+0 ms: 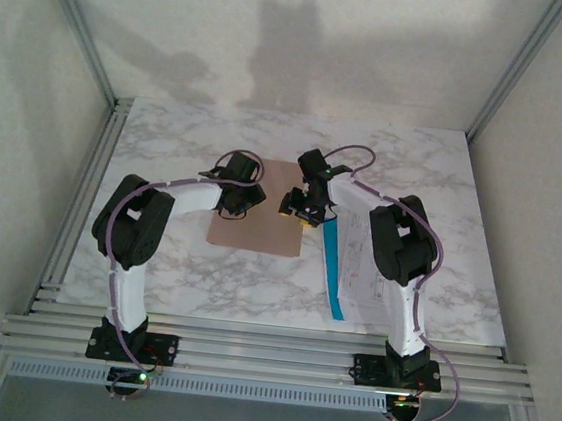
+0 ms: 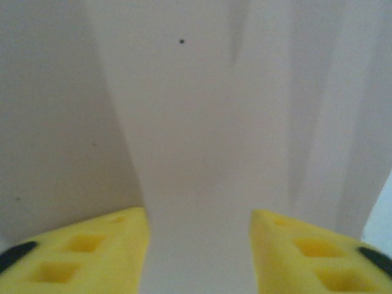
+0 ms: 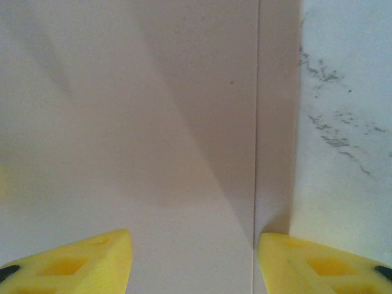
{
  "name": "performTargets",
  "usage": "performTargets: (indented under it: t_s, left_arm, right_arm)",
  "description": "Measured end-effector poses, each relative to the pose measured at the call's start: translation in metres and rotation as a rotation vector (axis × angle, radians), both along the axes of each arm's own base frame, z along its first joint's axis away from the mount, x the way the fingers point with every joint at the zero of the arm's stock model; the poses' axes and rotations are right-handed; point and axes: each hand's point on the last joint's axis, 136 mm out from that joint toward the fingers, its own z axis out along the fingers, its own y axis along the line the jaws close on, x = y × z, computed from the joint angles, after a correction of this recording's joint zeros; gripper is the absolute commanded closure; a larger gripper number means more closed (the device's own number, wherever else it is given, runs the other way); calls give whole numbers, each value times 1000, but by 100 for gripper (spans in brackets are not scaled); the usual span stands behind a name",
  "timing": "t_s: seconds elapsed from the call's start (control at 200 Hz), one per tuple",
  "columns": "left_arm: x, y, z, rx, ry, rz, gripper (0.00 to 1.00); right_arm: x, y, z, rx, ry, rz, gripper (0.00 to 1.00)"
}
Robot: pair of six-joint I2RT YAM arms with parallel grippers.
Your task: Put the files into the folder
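The pinkish-brown folder (image 1: 264, 231) lies flat and closed on the marble table (image 1: 445, 178), between the two arms. My left gripper (image 1: 243, 202) hangs over its left part. In the left wrist view that gripper (image 2: 199, 223) is open, its yellow fingers (image 2: 92, 251) wide apart over a pale, blurred surface with nothing between them. My right gripper (image 1: 298, 213) is at the folder's right edge. It stands open (image 3: 195, 242) low over the folder (image 3: 141, 141), with the folder's edge by its right finger (image 3: 318, 263). The files (image 1: 363, 269), white sheets with a blue strip (image 1: 330, 258), lie right of the folder, partly under the right arm.
Marble tabletop (image 3: 346, 153) shows just past the folder's right edge. White walls and metal frame posts (image 1: 79, 28) enclose the table on three sides. An aluminium rail (image 1: 266, 355) carrying both arm bases runs along the near edge.
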Motion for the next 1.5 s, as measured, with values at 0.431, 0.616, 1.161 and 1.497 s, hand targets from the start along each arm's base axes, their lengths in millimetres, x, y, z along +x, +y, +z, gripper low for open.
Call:
performTargets:
  t_s: [0.431, 0.616, 1.161, 1.497]
  left_arm:
    - [-97, 22, 36, -178, 138, 222, 23]
    - [-130, 16, 14, -219, 239, 317, 23]
    - [-124, 7, -4, -290, 258, 426, 39]
    - [-108, 4, 6, -322, 180, 429, 48]
  right_arm:
    - [0, 0, 0, -7, 6, 0, 41]
    - [-1, 0, 0, -9, 9, 1, 40]
    - [0, 1, -1, -20, 26, 6, 39]
    - [-1, 1, -1, -20, 33, 11, 38]
